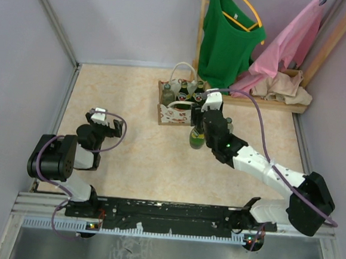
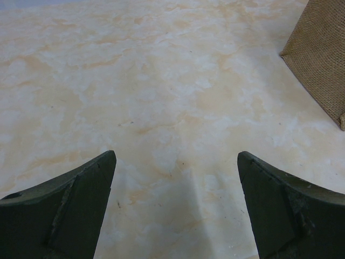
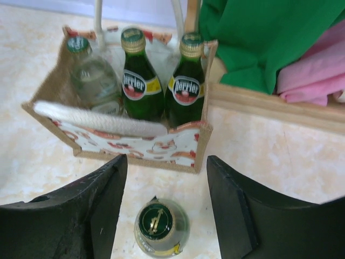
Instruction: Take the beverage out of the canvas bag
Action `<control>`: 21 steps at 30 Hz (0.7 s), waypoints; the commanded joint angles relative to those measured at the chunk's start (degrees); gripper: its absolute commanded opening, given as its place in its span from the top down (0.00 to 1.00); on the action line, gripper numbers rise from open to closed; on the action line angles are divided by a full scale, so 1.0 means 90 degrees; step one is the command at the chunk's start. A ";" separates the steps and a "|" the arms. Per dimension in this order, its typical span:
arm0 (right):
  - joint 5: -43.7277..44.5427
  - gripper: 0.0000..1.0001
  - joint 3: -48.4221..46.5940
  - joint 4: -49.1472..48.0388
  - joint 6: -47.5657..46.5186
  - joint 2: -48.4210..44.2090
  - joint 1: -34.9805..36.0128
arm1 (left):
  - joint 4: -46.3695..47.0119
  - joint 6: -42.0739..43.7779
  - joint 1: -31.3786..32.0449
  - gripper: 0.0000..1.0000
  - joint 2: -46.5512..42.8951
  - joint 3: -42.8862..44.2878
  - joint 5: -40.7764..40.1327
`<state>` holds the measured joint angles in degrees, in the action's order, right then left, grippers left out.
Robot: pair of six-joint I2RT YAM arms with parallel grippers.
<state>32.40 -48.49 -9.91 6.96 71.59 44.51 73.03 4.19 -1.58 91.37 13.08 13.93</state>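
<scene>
The canvas bag (image 1: pixel 169 112) stands at the back middle of the table, tan with white handles and a white-and-red front panel (image 3: pixel 135 144). Three bottles stand in it: one clear (image 3: pixel 92 78) and two green Perrier bottles (image 3: pixel 141 81). Another green bottle (image 1: pixel 196 139) stands upright on the table just in front of the bag; the right wrist view shows its cap (image 3: pixel 157 222) from above. My right gripper (image 1: pixel 204 125) is open (image 3: pixel 167 164) over this bottle, its fingers apart from it. My left gripper (image 1: pixel 100 116) is open and empty (image 2: pixel 177 156) over bare table, with the bag's corner (image 2: pixel 318 54) at its right.
A wooden rack (image 1: pixel 271 102) at the back right holds a green shirt (image 1: pixel 228 41) on a hanger and pink cloth (image 1: pixel 290 46), close behind and right of the bag. Walls close the table on the left, back and right.
</scene>
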 commanded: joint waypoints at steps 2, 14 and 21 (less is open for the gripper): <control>0.0186 0.38 -0.0890 -0.0668 -0.0687 -0.0262 0.0028 | 0.0049 0.0047 0.0042 0.00 0.0004 0.0085 -0.0024; -0.0232 0.41 -0.3117 0.0093 -0.0459 0.1229 -0.0851 | 0.0049 0.0052 0.0033 0.00 0.0004 0.0090 -0.0020; -0.0764 0.41 -0.4271 0.0869 -0.0223 0.2289 -0.1415 | 0.0049 0.0051 0.0035 0.00 0.0004 0.0089 -0.0020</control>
<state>29.19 -80.62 -5.80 3.53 88.66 33.47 73.03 4.19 -1.58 91.37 13.06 13.91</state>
